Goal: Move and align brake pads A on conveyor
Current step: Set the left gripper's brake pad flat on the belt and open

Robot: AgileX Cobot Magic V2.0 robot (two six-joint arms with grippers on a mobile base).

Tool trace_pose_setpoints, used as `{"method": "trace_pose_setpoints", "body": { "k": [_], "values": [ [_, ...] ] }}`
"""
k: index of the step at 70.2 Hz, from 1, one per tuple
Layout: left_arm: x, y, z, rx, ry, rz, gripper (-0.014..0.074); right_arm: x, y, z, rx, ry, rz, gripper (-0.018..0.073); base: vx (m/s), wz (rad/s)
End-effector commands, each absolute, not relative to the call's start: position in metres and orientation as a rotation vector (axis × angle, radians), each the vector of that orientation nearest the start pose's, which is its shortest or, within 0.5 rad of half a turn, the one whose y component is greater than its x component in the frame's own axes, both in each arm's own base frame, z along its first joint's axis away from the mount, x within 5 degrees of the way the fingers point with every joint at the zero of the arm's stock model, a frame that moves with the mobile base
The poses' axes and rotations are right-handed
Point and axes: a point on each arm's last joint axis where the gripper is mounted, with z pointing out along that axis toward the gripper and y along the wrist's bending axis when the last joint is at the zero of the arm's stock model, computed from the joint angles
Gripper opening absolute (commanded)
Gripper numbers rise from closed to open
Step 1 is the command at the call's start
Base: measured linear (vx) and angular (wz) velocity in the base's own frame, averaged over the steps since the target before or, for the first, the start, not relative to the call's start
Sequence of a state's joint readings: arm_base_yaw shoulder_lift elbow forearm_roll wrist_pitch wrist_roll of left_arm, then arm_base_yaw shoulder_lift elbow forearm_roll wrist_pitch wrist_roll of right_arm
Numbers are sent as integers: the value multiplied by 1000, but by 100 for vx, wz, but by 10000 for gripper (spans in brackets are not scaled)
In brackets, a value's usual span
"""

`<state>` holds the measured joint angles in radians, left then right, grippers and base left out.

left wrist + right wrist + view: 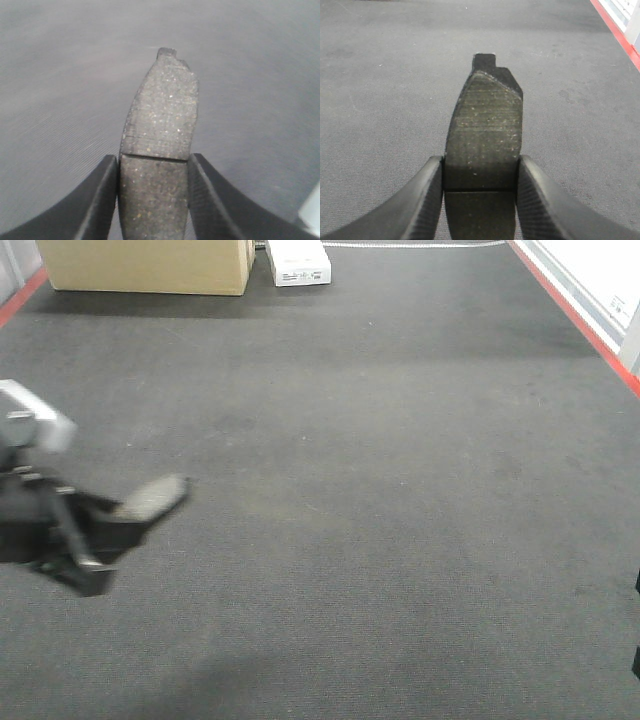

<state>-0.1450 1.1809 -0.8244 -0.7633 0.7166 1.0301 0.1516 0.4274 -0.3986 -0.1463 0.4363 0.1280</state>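
Over the left part of the dark conveyor belt (380, 490), my left gripper (120, 518) is shut on a brake pad (152, 496) and blurred by motion. In the left wrist view the fingers (102, 195) clamp the speckled grey brake pad (160, 120) near its cross groove, and the pad points away above the belt (260, 75). In the right wrist view my right gripper (480, 167) is shut on a second brake pad (485, 120), its backing tab pointing forward over the belt (385, 90). In the front view only a dark sliver at the right edge may belong to the right arm.
A cardboard box (150, 265) and a small white box (298, 262) stand at the belt's far end. Red borders run along the right side (580, 315) (620, 35) and the far left (20, 300). A pale wall lies beyond the right border.
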Motion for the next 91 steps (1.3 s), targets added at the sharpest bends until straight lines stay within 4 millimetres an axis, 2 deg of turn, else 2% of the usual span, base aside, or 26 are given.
{"method": "trace_pose_setpoints", "body": {
  "k": [1, 9, 14, 23, 25, 31, 38, 44, 56, 74, 91],
  "values": [
    [232, -97, 309, 879, 2093, -451, 83, 96, 9, 295, -124, 1832, 36, 48, 0, 0],
    [242, -120, 301, 989, 2113, -374, 83, 96, 9, 295, -124, 1832, 36, 48, 0, 0],
    [248, -126, 296, 997, 2172, -291, 83, 96, 9, 295, -124, 1832, 36, 48, 0, 0],
    [266, -124, 287, 692, 2387, -179, 83, 96, 9, 295, -124, 1832, 36, 48, 0, 0],
    [270, -121, 285, 552, 2453, -165, 84, 96, 9, 295, -124, 1832, 36, 48, 0, 0],
    [283, -117, 278, 299, 2548, -93, 87, 96, 9, 295, -124, 1832, 36, 48, 0, 0],
    [295, -121, 269, 6, 2604, -138, 89, 96, 9, 295, -124, 1832, 36, 48, 0, 0],
    [304, -127, 260, -111, 2611, -207, 92, 96, 9, 295, -124, 1832, 36, 48, 0, 0],
    [315, -139, 242, -180, 2612, -327, 94, 96, 9, 295, -124, 1832, 36, 48, 0, 0],
    [326, -144, 214, -176, 2653, -294, 111, 96, 9, 295, -124, 1832, 36, 48, 0, 0],
    [325, -146, 189, -226, 2773, -261, 157, 96, 9, 295, -124, 1832, 36, 48, 0, 0]
  ]
}}
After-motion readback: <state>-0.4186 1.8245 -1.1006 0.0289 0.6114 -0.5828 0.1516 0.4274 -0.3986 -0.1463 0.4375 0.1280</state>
